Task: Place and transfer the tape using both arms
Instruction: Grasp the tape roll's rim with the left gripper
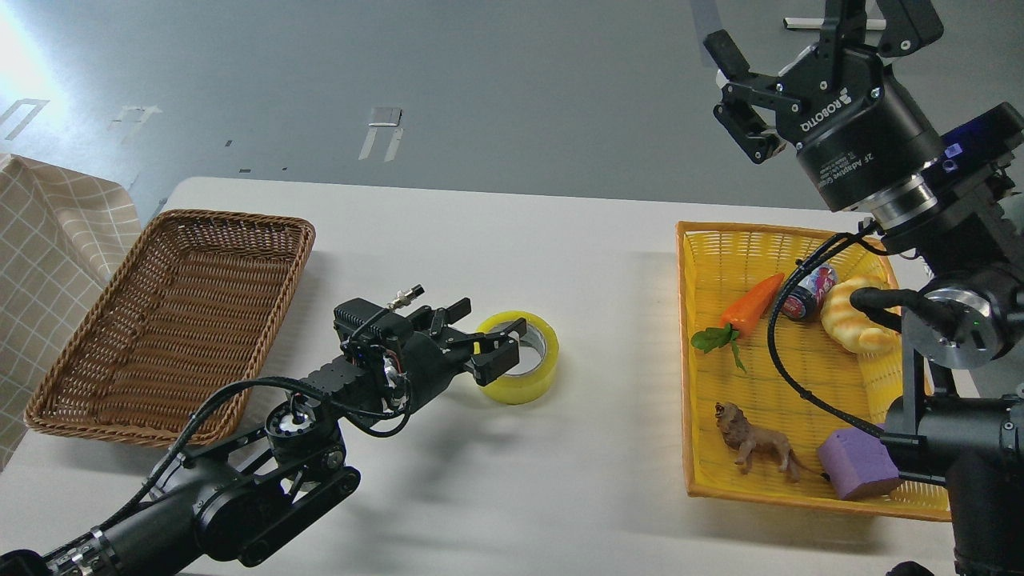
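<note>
The tape [534, 382], a yellow translucent roll with a grey-white core, lies flat on the white table [512, 240] near the middle. My left gripper [490, 322] reaches in from the lower left and is at the roll's left side. Its jaws are apart, one finger [460, 308] outside the roll and the other finger [502, 356] over the roll's rim and core. The roll rests on the table. My right gripper [734, 90] is open and empty, raised high at the upper right, above the yellow basket's far edge.
An empty brown wicker basket [172, 320] sits at the left. A yellow basket [696, 360] at the right holds a toy carrot [750, 304], a small jar [810, 290], a bread toy [856, 316], a toy lion [760, 444] and a purple block [860, 464]. A checked cloth [48, 256] is at the far left.
</note>
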